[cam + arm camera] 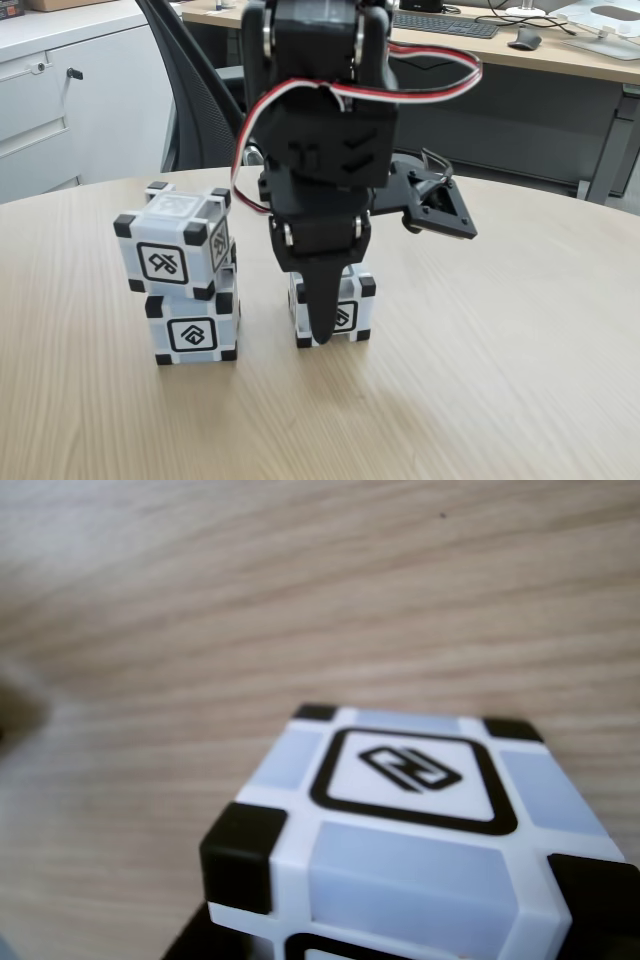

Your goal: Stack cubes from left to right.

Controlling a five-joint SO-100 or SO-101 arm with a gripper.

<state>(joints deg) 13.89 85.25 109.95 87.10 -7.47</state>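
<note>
In the fixed view I see my arm (320, 110) reaching down over the round wooden worktop (480, 380), its black claw (322, 325) pointing straight down in front of the single cube (345, 310) near the middle. One dark finger (322, 300) hangs over the near face of that cube and covers much of it; the cube sits on the worktop just behind the finger, and I cannot tell if the two touch. I cannot tell from here if the claw is spread or closed, since I make out only that one finger. To the left stand two more cubes, one on the other: the lower cube (193, 330) rests on the worktop and the upper cube (175, 250) sits on it, turned a little and shifted slightly to the left. This pair is near the single cube but apart from it. Behind the worktop I see an office chair (200, 90), a white cabinet (70, 100) and a desk with a keyboard (445, 22).

In the wrist view a cube (400, 830) lies close under the camera at the lower right, its top face with a black-framed symbol facing up, bare wood grain of the worktop (250, 600) beyond it.
</note>
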